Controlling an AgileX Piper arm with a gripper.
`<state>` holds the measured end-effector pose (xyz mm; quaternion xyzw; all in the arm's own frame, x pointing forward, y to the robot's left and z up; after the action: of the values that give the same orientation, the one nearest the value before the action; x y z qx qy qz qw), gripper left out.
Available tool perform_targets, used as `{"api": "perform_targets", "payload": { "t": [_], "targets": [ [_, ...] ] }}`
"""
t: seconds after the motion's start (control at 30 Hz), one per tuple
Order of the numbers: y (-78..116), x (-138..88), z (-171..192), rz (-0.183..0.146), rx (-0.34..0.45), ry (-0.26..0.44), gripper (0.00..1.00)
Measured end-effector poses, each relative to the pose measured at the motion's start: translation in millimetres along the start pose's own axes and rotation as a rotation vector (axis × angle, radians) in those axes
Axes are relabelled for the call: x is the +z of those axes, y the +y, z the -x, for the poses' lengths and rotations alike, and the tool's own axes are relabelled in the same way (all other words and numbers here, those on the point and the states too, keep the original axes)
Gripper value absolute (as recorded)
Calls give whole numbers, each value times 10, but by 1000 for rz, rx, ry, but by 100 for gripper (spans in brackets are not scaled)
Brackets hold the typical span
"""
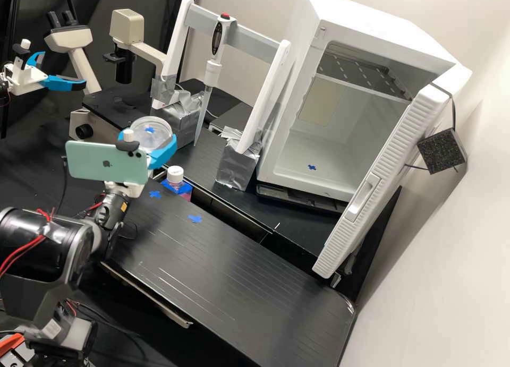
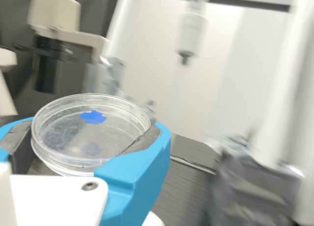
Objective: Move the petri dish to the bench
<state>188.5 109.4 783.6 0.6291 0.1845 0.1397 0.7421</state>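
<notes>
The gripper is shut on the clear round petri dish, which hangs in the air near the microscope, above and behind the capped bottle. In the wrist view the gripper has its two blue fingers with dark pads on opposite sides of the petri dish. The dish is roughly level and has a blue mark showing in it. Part of the dish's near side is hidden behind the phone and gripper mount in the high view. The black bench carries blue tape crosses.
A pink bottle stands below the gripper. The pipette rack with a hanging pipette is behind, the open white incubator to the right. A second arm's gripper is at upper left.
</notes>
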Motion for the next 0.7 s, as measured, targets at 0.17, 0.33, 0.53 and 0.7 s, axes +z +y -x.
{"api": "perform_targets", "payload": {
  "t": [0.17, 0.33, 0.53, 0.7],
  "targets": [
    [84, 239, 211, -10, 37, -90, 0],
    [156, 412, 402, -25, 59, -152, 0],
    [241, 576, 566, -39, 69, -215, 0],
    [301, 687, 649, -33, 60, -260, 0]
  ]
}}
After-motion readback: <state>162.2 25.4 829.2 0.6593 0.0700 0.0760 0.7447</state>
